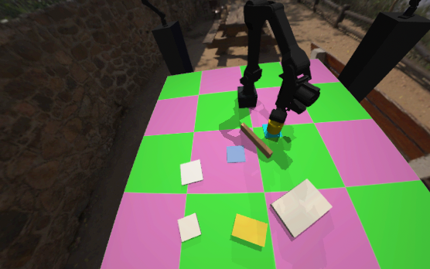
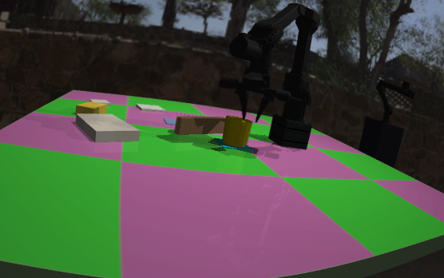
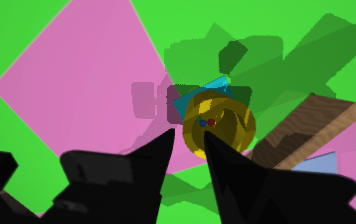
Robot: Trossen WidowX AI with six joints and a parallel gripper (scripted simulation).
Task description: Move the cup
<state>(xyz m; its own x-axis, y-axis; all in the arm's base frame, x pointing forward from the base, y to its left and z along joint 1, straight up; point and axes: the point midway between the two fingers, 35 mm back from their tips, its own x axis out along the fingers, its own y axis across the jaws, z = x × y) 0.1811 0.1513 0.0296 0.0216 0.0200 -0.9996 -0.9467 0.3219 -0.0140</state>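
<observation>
A yellow cup (image 1: 275, 127) (image 2: 237, 133) (image 3: 242, 131) stands upright on the teal pad (image 1: 266, 131) (image 2: 248, 148) (image 3: 220, 84). A blue marble (image 3: 203, 123) and a red marble (image 3: 211, 122) lie inside it. My gripper (image 2: 251, 120) (image 3: 189, 133) is partly open at the cup's rim, with one fingertip over the cup's mouth and the other outside the wall. The fingers do not clamp the wall. A light blue pad (image 1: 236, 154) (image 2: 169, 121) (image 3: 322, 163) lies bare beyond the wooden bar.
The wooden bar (image 1: 257, 141) (image 2: 196, 125) (image 3: 307, 117) stands between the two pads, close to the cup. A large white block (image 1: 302, 208) (image 2: 108, 127), a yellow block (image 1: 250, 230) (image 2: 91, 108) and two white tiles (image 1: 191, 172) (image 1: 189, 227) lie farther from the arm's base.
</observation>
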